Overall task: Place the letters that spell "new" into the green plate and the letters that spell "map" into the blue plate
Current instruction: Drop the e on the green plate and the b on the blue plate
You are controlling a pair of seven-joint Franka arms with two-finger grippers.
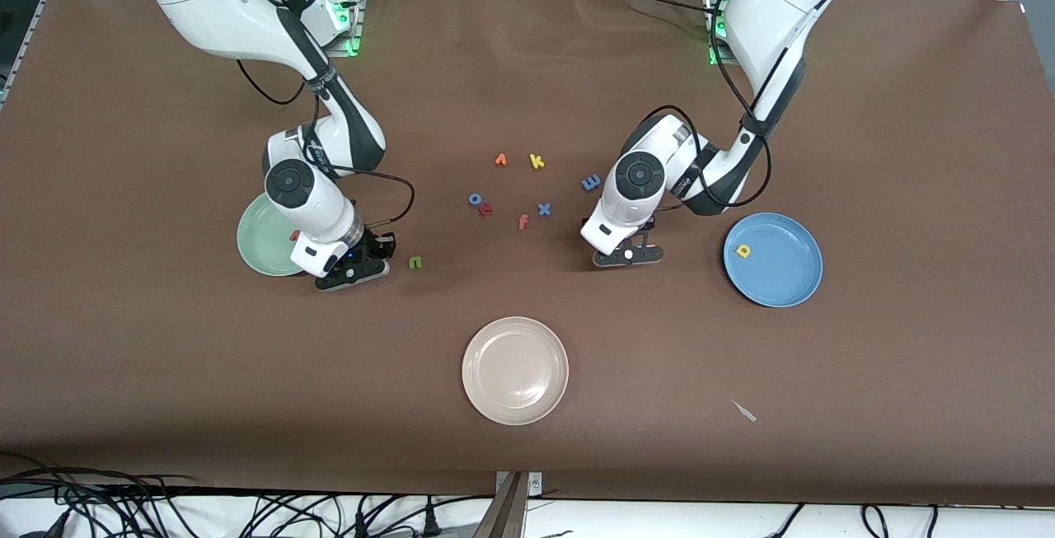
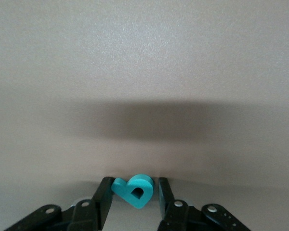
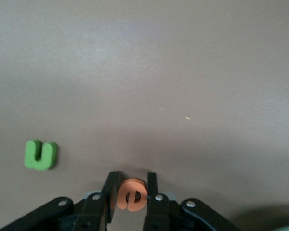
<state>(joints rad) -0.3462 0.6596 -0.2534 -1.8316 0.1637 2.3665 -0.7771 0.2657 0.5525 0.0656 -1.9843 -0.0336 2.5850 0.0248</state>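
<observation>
Orange e [image 3: 131, 195] in right gripper [image 3: 130, 197], teal p [image 2: 135, 190] between left gripper's open fingers

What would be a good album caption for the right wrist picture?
Right gripper pinching the orange e just above the brown table, the green n lying nearby.

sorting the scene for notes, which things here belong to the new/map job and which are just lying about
Job: green n, orange e, teal p, yellow a, blue m, green plate, blue plate.

Lying about: cream plate, yellow k, blue x, blue o, salmon f.

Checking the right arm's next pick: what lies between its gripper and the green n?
Nothing: bare brown table between the right gripper and the n, per the right wrist view.
</observation>
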